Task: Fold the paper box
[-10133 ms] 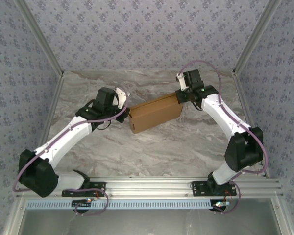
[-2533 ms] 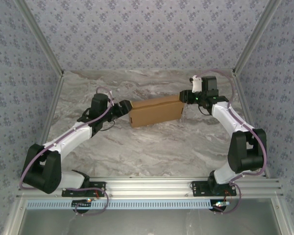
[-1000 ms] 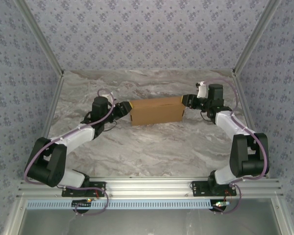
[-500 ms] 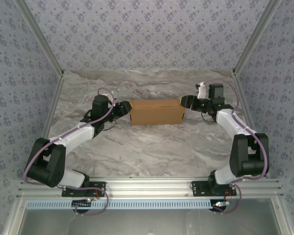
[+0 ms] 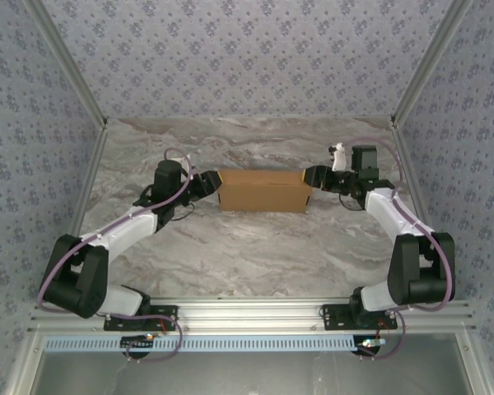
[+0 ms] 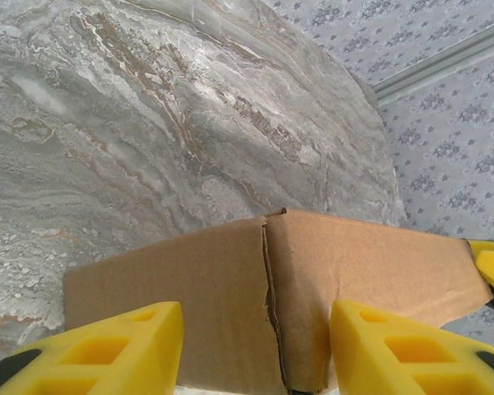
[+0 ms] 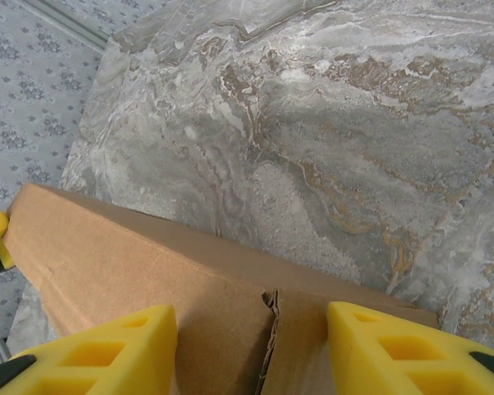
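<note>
Plain brn paper box, yel fingers, gry marbled table, floral walls

You see the paper box is matt brown cardboard, rough at seam; table smooth, marble-look w/ slight sheen; fingers yellow plastic.

Likely a lab rig: aluminium frame, patterned walls, marble-look tabletop.
</note>
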